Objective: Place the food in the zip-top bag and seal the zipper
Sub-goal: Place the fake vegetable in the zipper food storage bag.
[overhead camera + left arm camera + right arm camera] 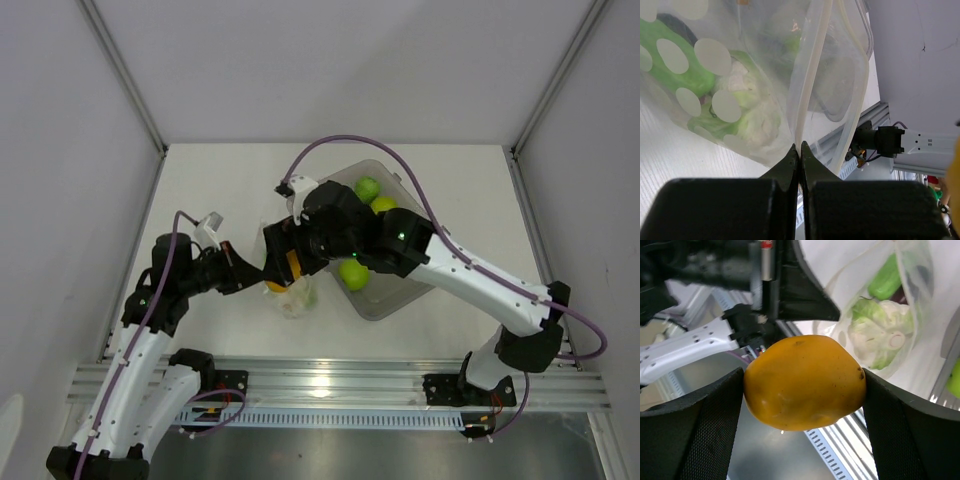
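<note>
My right gripper (804,385) is shut on an orange-yellow citrus (805,382), which fills the gap between its pads. It holds the fruit just above the mouth of the clear zip-top bag (900,355). Inside the bag lie a white cauliflower (885,335) and a green cucumber (887,277). My left gripper (800,145) is shut on the bag's mouth edge, pinching the zipper strip (812,75) upright. The cauliflower (757,115) and cucumber (675,65) show through the bag wall (770,30). From above, the bag (297,298) sits between both grippers, with the citrus (275,287) over its mouth.
A grey translucent bin (400,295) stands right of the bag, under the right arm. It holds three green fruits (367,187) (383,204) (352,273). An aluminium rail (340,380) runs along the table's near edge. White walls close in on both sides.
</note>
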`<state>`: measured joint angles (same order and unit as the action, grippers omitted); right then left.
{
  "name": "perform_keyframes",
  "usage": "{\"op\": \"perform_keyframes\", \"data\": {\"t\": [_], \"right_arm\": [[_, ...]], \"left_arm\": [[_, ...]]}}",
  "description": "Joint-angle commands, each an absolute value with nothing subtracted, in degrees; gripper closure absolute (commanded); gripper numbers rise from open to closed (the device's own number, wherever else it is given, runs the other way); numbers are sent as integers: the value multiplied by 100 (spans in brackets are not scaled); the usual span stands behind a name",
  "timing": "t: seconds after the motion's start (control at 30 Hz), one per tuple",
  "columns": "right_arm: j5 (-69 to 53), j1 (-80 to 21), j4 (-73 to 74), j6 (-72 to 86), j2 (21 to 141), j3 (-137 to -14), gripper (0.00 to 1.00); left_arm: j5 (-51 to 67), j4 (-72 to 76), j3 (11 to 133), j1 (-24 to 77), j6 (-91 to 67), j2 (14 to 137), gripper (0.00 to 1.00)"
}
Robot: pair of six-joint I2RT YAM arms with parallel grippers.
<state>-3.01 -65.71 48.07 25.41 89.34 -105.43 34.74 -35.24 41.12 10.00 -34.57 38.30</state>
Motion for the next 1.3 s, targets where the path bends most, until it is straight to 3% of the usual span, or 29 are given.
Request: {"op": "perform_keyframes", "data": {"t": [0.0,0.27,0.37,0.4,0.5,0.6,0.7,0.8,1.27], "right_arm": [[386,-6574,5245,2435,9412,-11029,97],[572,-6513,5379,2549,10046,-11250,88],[589,-6460,5352,2601,10125,-11162,78],[615,-6443,5379,2636,10134,-11171,61],[615,-6416,5309,2637,10038,-11127,27],[511,-6364,5247,2611,9967,-11109,16],[142,-6258,5055,2522,9905,-11022,13],[-104,-6179,4957,2531,9896,-10890,1],[500,-5740,4869,2566,9467,-10837,1]], "left_arm": [[3595,-3445,4149,1011,-3507,3727,98],[3481,-3568,4184,1011,-3516,3692,99],[3489,-3568,4175,1011,-3533,3656,99],[3498,-3577,4166,1011,-3533,3656,99],[3507,-3568,4148,1011,-3533,3639,99],[3524,-3542,4131,1011,-3542,3647,99],[3551,-3490,4131,1011,-3568,3665,99],[3577,-3498,4148,1011,-3577,3665,99],[3551,-3516,4149,1011,-3560,3674,99]]}}
